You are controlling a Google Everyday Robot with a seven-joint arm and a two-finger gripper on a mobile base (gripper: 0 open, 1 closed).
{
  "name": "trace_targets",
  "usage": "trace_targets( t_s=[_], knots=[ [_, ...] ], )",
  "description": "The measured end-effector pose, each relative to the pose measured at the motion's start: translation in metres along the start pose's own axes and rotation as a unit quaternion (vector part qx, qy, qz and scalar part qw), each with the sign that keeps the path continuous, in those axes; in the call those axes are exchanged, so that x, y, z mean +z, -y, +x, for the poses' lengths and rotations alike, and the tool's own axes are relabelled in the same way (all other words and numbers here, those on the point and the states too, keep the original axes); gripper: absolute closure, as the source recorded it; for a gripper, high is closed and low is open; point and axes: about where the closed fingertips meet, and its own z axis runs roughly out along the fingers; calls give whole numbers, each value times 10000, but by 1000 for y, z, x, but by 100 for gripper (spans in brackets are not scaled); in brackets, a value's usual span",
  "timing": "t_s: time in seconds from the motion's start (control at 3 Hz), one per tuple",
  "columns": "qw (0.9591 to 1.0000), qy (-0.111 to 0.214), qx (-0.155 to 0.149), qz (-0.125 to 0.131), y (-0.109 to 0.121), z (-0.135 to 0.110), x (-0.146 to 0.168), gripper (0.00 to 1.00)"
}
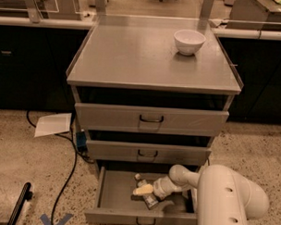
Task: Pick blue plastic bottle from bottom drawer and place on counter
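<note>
The bottom drawer [114, 197] is pulled open at the foot of the grey cabinet. The blue plastic bottle [145, 191] lies on its side inside, white cap toward the back left. My gripper [141, 190] reaches into the drawer from the right, its pale fingertips [143, 190] right over the bottle's middle. The bottle still rests on the drawer floor. The counter [133, 54] is the flat grey top of the cabinet, high above the drawer. My white arm [225, 200] fills the lower right and hides the drawer's right end.
A white bowl [188, 41] stands on the counter's back right. Two closed drawers [149, 118] sit above the open one. A white paper [53, 124] and a black cable [69, 167] lie on the speckled floor to the left. Dark cabinets stand behind.
</note>
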Motion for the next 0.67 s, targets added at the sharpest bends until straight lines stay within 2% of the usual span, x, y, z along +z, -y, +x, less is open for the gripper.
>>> trace_targets(
  t_s=[0.33, 0.67],
  knots=[
    [10000, -1, -1, 7, 0, -1, 0, 0],
    [9998, -96, -37, 174, 3, 6, 14, 0]
  ],
)
